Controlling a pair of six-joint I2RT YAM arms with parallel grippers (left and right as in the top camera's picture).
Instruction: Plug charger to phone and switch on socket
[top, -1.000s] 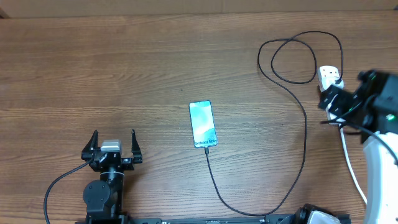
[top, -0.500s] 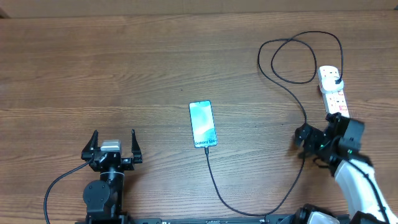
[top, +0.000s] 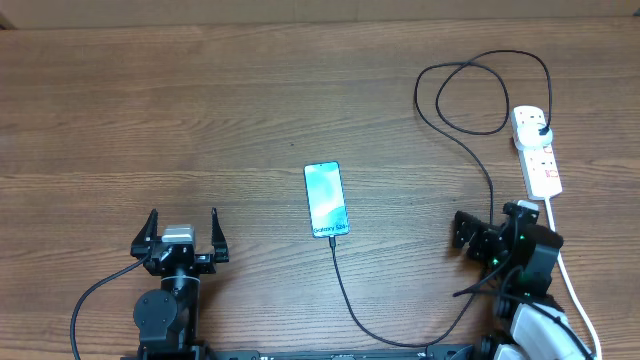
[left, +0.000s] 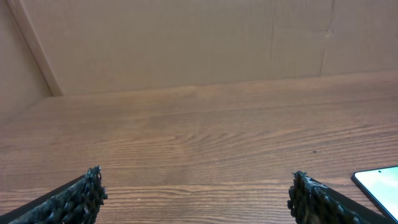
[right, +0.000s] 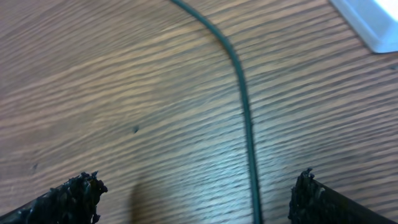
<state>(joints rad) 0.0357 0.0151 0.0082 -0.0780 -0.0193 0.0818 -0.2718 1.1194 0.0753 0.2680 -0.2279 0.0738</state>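
Observation:
The phone lies face up at the table's middle, its screen light blue-teal; its corner shows in the left wrist view. The black charger cable runs from the phone's near end, curves right, loops at the back and ends in a black plug on the white power strip. The cable and a corner of the strip show in the right wrist view. My right gripper is open and empty, low over the cable near the strip's near end. My left gripper is open and empty at the front left.
The strip's thick white cord runs down the right side past my right arm. A cardboard wall stands behind the table's far edge. The table top is brown wood.
My right arm has moved down and toward the front left, low over the cable, uncovering the strip. The left arm, the phone and the cable have not moved.

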